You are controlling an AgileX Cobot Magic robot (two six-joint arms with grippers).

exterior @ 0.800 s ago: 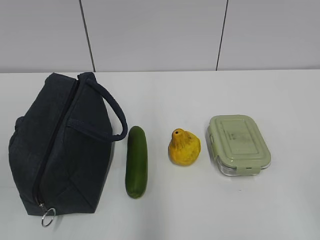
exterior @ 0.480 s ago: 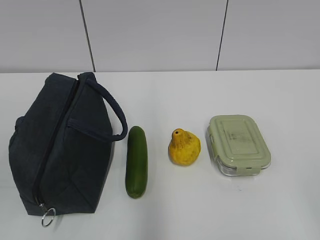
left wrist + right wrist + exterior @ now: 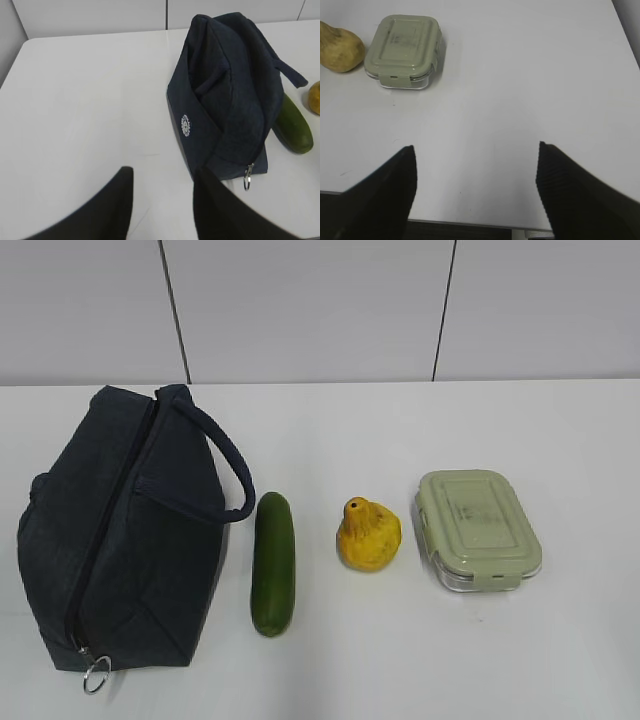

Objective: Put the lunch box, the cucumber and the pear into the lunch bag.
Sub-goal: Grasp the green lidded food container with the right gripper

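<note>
setting is judged to be a lab or robot test station, not a home. a plain white worktop (image 3: 500, 420) is seen, backed by a pale grey panelled wall (image 3: 310, 310) divided by thin dark vertical seams. no decor or household furniture is shown. everyday items are laid out in a neat row on the worktop: lunch bag (image 3: 120, 530), cucumber (image 3: 273, 563), pear (image 3: 368, 535), lunch box (image 3: 477, 528). the staged spacing and bare surfaces suggest a controlled trial area.
</note>
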